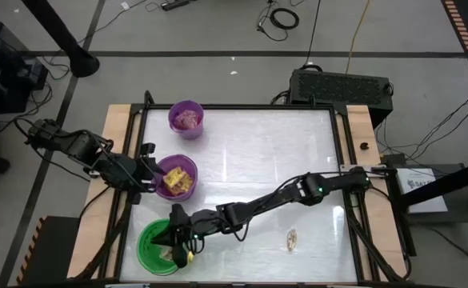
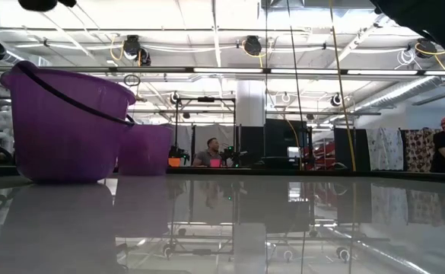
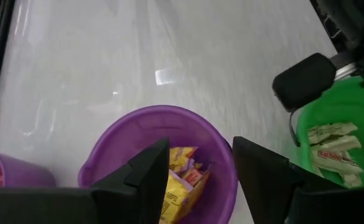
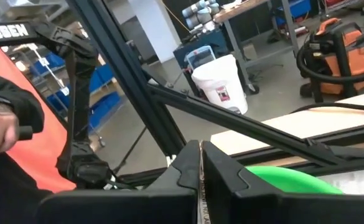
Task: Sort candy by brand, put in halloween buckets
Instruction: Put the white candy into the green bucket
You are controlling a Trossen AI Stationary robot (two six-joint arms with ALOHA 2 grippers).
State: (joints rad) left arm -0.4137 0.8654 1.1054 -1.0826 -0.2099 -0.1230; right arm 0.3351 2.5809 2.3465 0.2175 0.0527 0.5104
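Green bucket point(image 1: 155, 246): right gripper point(image 1: 179, 250) hangs over it, jaws pinched on a thin pale candy
Left gripper point(image 3: 200, 171): jaws open above yellow-candy bucket point(image 1: 177, 177)
Next: let go, then fetch desk candy point(image 1: 291, 238)

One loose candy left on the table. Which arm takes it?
Right. The candy lies on the right arm's side; the right claw is at the green bucket. The left claw hovers open over the purple bucket, farther off.
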